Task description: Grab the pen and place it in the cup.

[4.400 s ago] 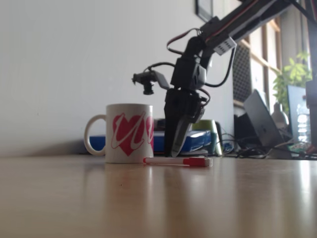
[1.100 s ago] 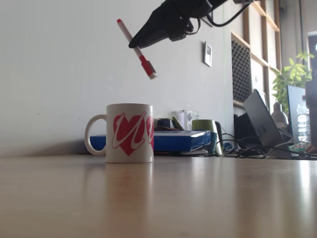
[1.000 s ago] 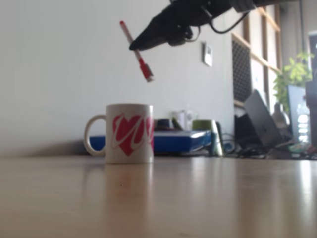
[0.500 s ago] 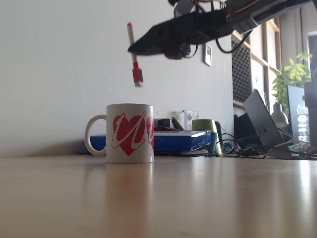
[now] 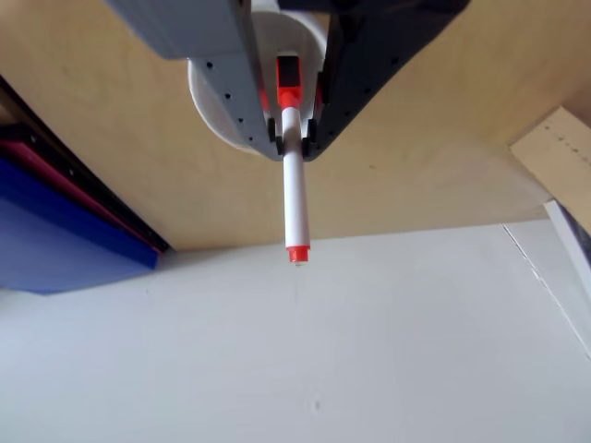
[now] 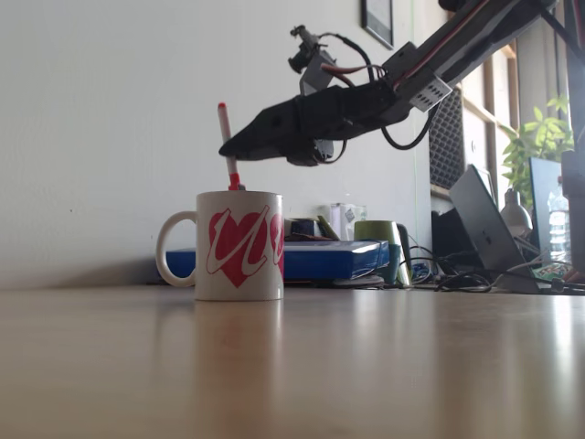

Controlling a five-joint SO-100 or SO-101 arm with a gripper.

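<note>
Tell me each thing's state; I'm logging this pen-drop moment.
White marker pen with red-and-black cap: gripped, near upright, lower end inside the cup.
White mug with pink hearts: upright on the table.
Black two-finger gripper: shut on the pen above the cup.

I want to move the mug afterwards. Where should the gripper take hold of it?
Probably the cup by its handle, coming from the left in the fixed view: the loop sticks out sideways there, slim enough to pinch, while the body looks too wide.

The white script looping across the pink-red hearts on the cup cannot be read as words, and no other text, label or number is legible.
</note>
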